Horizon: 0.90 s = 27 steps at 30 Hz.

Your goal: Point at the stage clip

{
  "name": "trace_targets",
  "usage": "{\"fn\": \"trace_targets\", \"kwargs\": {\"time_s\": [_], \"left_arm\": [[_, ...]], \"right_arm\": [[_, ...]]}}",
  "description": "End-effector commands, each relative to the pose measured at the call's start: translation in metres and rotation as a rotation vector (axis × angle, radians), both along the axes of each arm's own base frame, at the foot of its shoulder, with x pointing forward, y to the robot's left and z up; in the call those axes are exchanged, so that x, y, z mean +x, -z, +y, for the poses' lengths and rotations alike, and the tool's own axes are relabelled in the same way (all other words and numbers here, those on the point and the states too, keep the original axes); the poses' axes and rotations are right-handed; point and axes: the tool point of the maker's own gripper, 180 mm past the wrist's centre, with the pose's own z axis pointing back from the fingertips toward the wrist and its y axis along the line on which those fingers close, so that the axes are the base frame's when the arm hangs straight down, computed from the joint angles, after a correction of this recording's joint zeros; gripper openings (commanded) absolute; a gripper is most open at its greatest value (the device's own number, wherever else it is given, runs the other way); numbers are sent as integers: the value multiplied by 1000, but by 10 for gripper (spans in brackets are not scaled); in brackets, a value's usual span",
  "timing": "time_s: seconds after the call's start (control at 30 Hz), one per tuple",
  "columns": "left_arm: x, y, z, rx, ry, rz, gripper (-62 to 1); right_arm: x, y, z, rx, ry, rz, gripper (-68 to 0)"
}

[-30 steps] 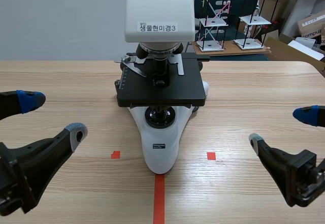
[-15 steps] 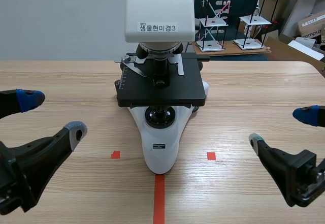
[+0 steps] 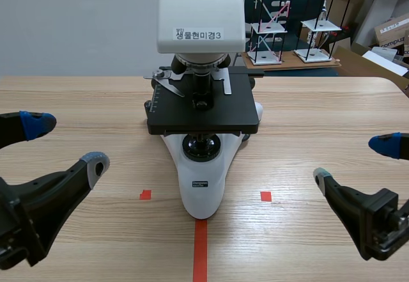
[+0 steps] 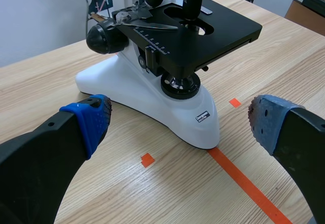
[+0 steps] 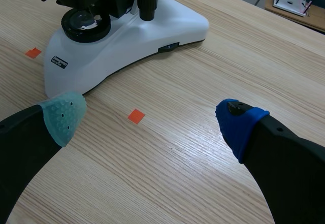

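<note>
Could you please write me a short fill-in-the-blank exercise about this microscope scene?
1. The left gripper and the right gripper both stand ____, holding nothing.
2. The metal stage clip lies on the black ____ of the microscope.
3. Its base is ____ in colour.
Missing words: open; stage; white.
</note>
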Motion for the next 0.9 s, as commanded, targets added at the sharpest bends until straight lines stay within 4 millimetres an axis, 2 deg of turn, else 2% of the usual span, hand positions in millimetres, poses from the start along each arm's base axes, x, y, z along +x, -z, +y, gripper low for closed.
{"fn": "trace_targets", "kwargs": {"time_s": [0.0, 0.17, 0.2, 0.27, 0.4, 0.47, 0.63, 0.87], "left_arm": [[0, -6, -1, -18, -2, -16, -43], [0, -6, -1, -18, -2, -15, -44], [0, -6, -1, -18, -3, -16, -64], [0, -6, 0, -16, -6, -17, -180], [2, -7, 0, -12, -10, -24, -494], [5, -9, 0, -3, -9, -36, -591], [18, -21, 0, 55, 40, -97, -594], [51, -45, 1, 174, 93, -207, -594]], "right_arm": [[5, -11, 1, 10, -7, -38, -115], [5, -11, 1, 9, -7, -38, -115], [5, -11, 1, 9, -7, -38, -115], [5, -11, 1, 9, -7, -38, -115], [5, -11, 1, 9, -7, -38, -115], [5, -11, 1, 9, -7, -38, -115], [5, -11, 1, 9, -7, -38, -115], [5, -11, 1, 9, -7, -38, -115]]}}
